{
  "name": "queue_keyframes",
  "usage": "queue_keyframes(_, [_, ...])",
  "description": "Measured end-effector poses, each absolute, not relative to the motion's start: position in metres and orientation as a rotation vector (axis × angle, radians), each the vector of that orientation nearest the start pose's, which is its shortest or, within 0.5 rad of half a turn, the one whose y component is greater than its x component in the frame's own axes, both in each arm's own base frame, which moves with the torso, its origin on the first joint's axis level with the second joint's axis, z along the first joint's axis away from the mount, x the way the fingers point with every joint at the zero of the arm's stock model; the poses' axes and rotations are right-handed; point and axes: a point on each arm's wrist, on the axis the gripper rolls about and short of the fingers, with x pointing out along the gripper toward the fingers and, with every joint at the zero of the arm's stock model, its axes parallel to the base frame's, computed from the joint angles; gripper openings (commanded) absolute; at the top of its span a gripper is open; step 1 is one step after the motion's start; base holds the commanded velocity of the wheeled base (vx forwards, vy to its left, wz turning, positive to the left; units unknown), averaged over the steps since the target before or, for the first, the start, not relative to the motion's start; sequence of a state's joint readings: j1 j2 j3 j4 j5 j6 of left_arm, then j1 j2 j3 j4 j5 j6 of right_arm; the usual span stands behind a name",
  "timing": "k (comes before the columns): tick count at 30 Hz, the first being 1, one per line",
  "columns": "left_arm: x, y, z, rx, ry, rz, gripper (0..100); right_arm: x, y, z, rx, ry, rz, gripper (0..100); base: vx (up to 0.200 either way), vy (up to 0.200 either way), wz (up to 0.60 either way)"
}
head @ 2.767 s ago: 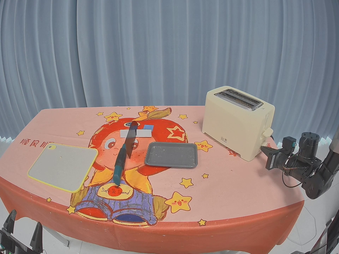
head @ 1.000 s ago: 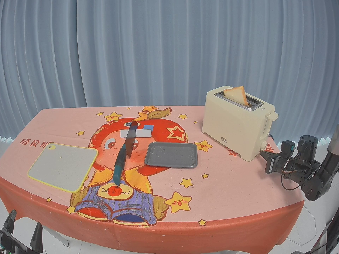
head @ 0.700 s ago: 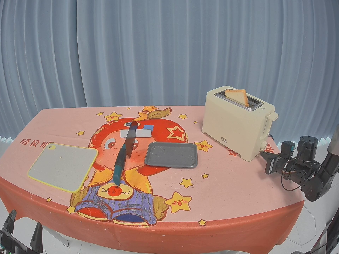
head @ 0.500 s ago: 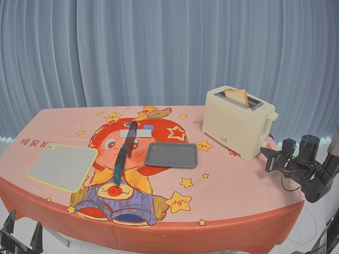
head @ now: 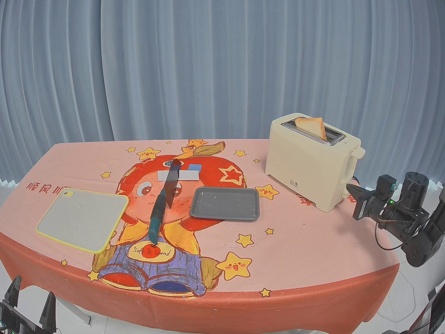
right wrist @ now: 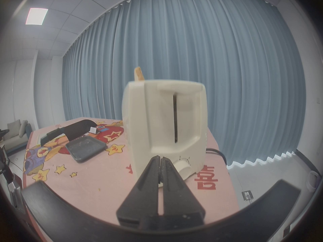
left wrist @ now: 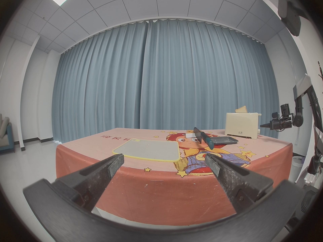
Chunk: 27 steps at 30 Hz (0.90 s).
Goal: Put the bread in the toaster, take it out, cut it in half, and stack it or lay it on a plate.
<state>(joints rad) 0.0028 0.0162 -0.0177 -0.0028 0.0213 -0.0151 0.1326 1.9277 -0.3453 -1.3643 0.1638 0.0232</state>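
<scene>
Bread (head: 311, 127) first: risen out of the toaster (head: 308, 165), one corner standing tilted above a slot, at 2 o'clock on the table (head: 296, 251). Sunk out of sight a few seconds back, with the lever (head: 358, 153) pressed down; both up now. Toasting done, by the look of it, and lifting out next.

Right gripper (head: 351, 189): clenched on nothing, fingers pressed flat together. Drawn back from the lever since then, now at about 4 o'clock of the toaster, near but not touching. Likely needs to open and come over the top to pinch the slice; some risk of nudging the toaster or crushing the crust.

Containers: toaster holding the one slice. Grey plate (head: 225, 203) near the table's middle, at 8 o'clock of the toaster, no bread on it yet.

Farther out: knife (head: 162, 200) just at 9 o'clock of the plate, blade toward 12, handle toward 6. Cutting board (head: 82, 218) at 9 o'clock on the table, well apart from the toaster. Left gripper (left wrist: 164, 159) off the table's near edge around 7 o'clock, released, fingers spread wide, carrying nothing.
</scene>
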Motion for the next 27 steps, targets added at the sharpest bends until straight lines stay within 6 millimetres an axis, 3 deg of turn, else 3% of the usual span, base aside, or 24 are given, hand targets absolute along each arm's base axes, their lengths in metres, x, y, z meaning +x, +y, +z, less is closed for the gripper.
queue_keyframes(17, [-0.023, 0.000, 0.081, -0.015, -0.004, 0.024, 100, 0.265, 0.039, 0.117, 0.026, 0.106, 0.294, 0, 0.000, 0.000, 0.00])
queue_keyframes(18, [-0.023, 0.000, 0.081, -0.015, -0.004, 0.024, 100, 0.264, 0.039, 0.118, 0.026, 0.109, 0.294, 100, 0.000, 0.000, 0.00])
queue_keyframes(27, [-0.023, 0.000, 0.081, -0.015, -0.004, 0.024, 100, 0.259, 0.038, 0.135, 0.042, 0.071, 0.296, 100, 0.000, 0.000, 0.00])
